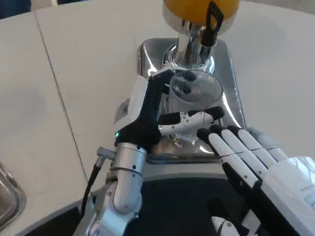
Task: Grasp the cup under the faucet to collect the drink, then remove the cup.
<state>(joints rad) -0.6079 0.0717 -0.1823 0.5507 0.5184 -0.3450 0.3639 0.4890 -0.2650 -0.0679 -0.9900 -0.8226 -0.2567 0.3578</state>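
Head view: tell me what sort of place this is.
Probably a drinks station set up on a white table: a dispenser holding orange drink, a clear cup under its faucet, above a metal drip tray.

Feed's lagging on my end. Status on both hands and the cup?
Left hand wrapped around the clear cup. Cup above the steel tray, under the faucet. Right hand open, fingers near the cup's base. Nothing in the way.
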